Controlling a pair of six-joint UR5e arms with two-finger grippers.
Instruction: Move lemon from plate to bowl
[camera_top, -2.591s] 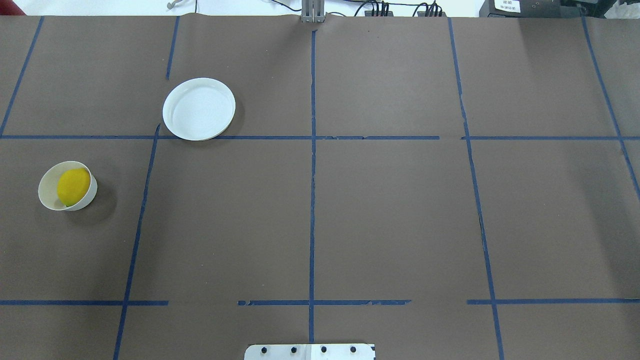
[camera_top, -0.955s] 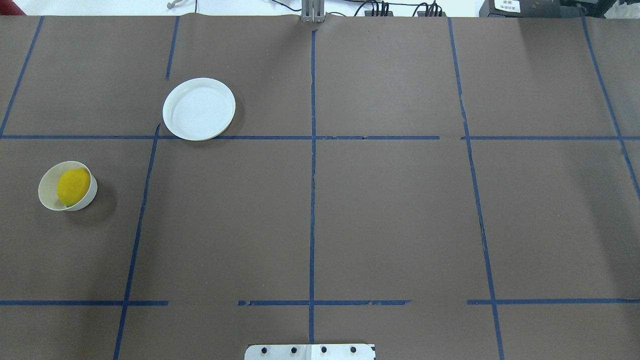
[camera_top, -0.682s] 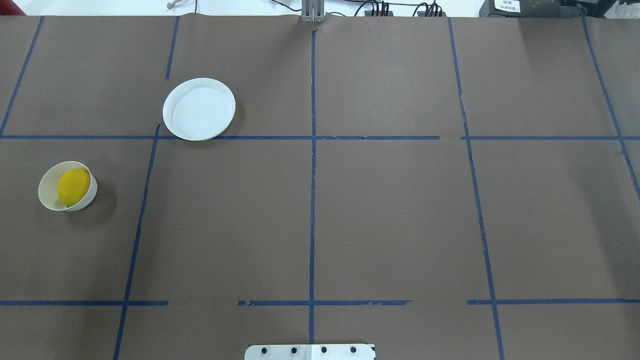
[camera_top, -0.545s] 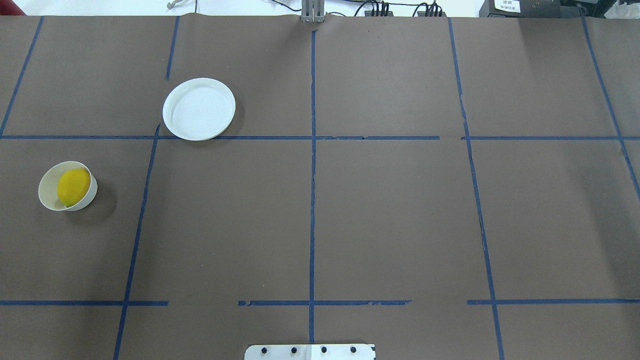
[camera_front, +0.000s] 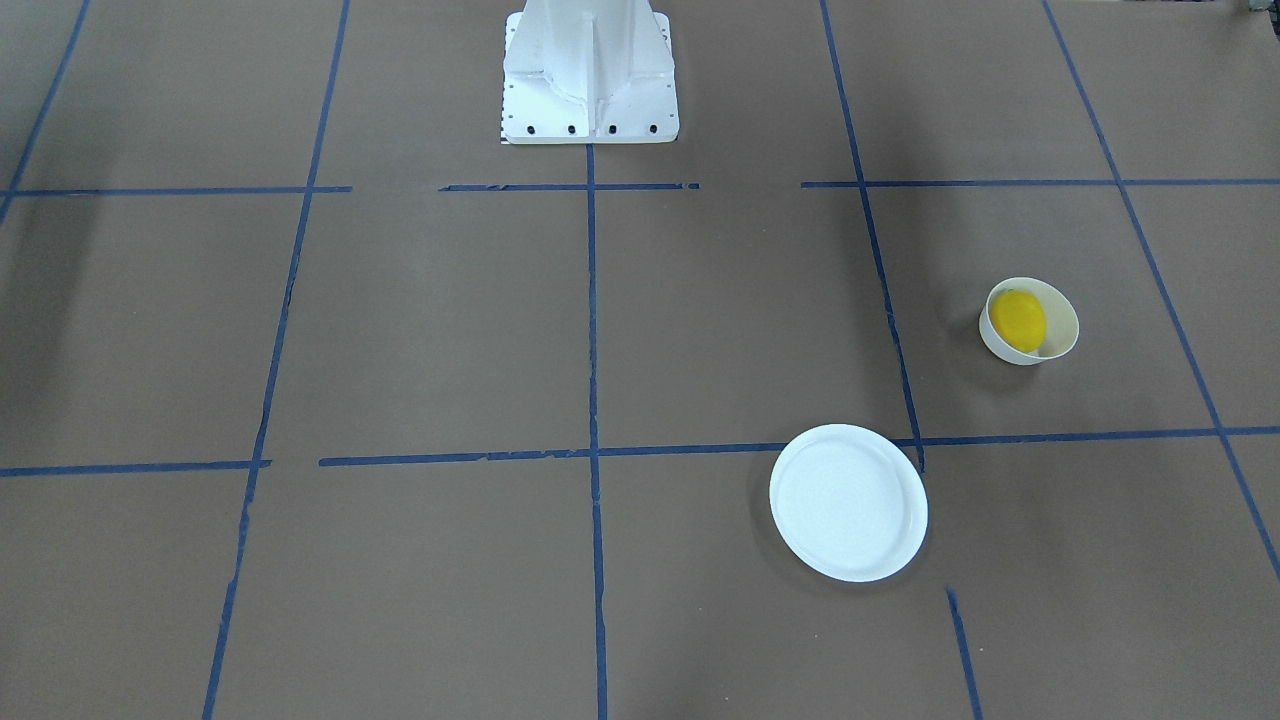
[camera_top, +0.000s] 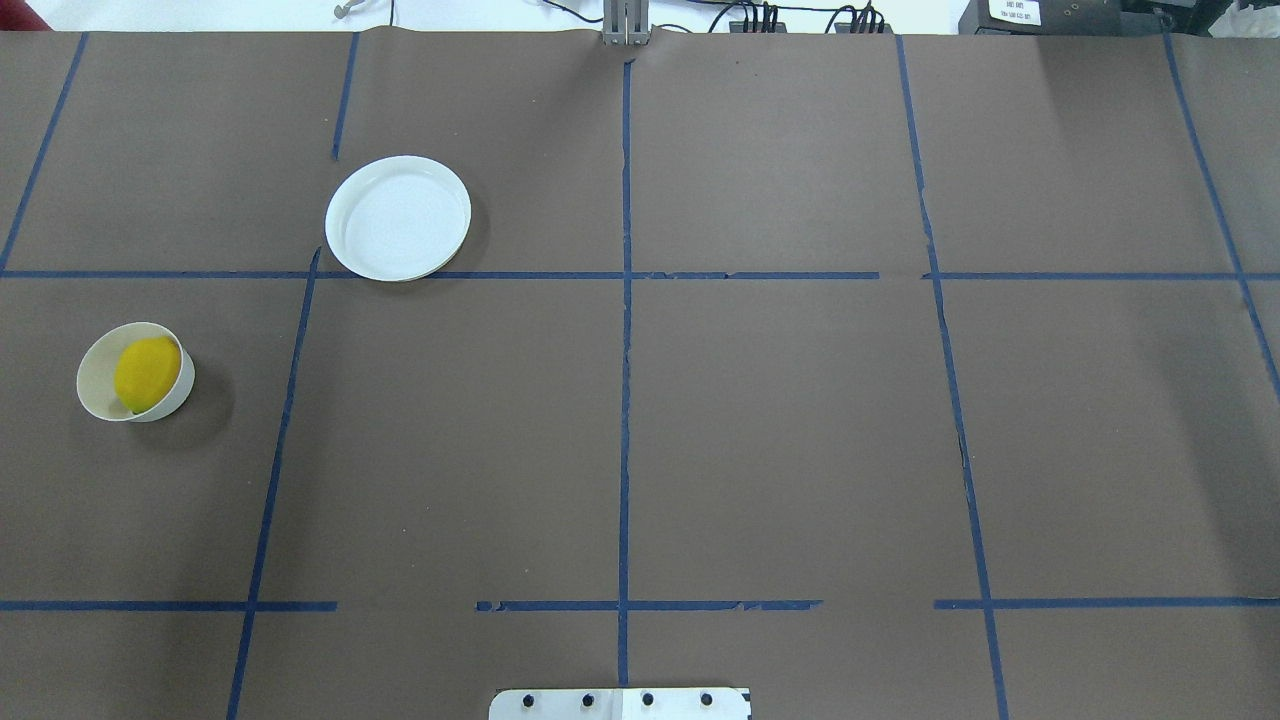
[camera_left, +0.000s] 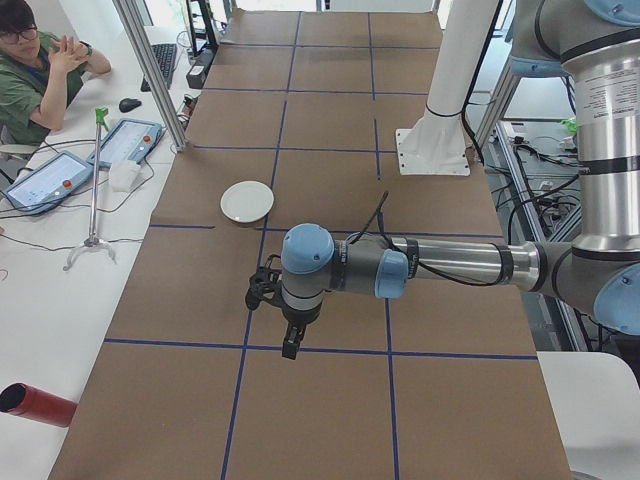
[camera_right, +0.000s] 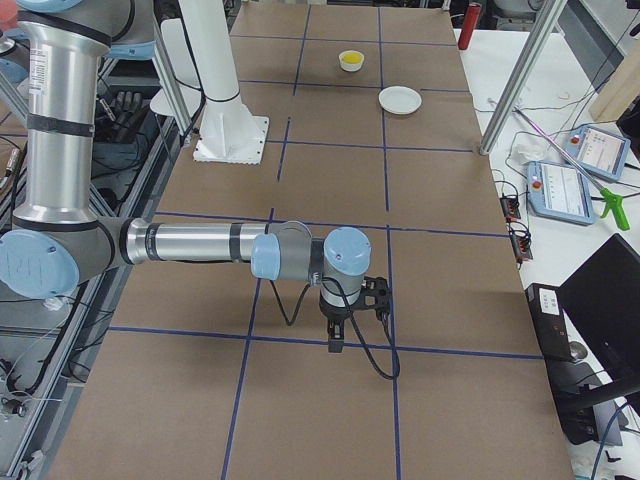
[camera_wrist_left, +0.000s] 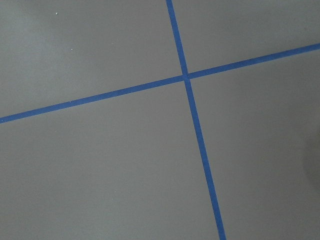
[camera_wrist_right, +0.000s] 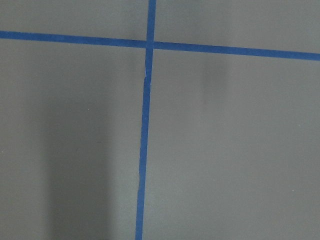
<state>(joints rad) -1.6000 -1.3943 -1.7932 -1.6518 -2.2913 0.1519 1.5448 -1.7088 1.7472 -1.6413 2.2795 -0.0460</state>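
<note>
Two dishes: the plate (camera_top: 398, 218) and the bowl (camera_top: 92, 390) both sit on the robot's left half of the table, well apart. The plate is farther from the base and nearer the centre line.
Lemon: the lemon (camera_top: 147, 373) lies inside the bowl, against the wall on the side toward the table's middle. The plate is bare.
Long axis: in the overhead view it runs slantwise, from the bowl's near edge up toward the far rim.
Left gripper: the left gripper (camera_left: 291, 345) hangs pointing down over a blue tape cross (camera_wrist_left: 186, 76). It shows only from the side, so I cannot tell how its jaws stand.
Right gripper: the right gripper (camera_right: 336, 340) also points down, at the far end of the table from both dishes. Its jaw state cannot be told either.
Nearer arm: the left one, since both dishes are on its side.
Judgement: with the fruit in the bowl and neither arm near it, the transfer looks finished and no further reach seems needed.
</note>
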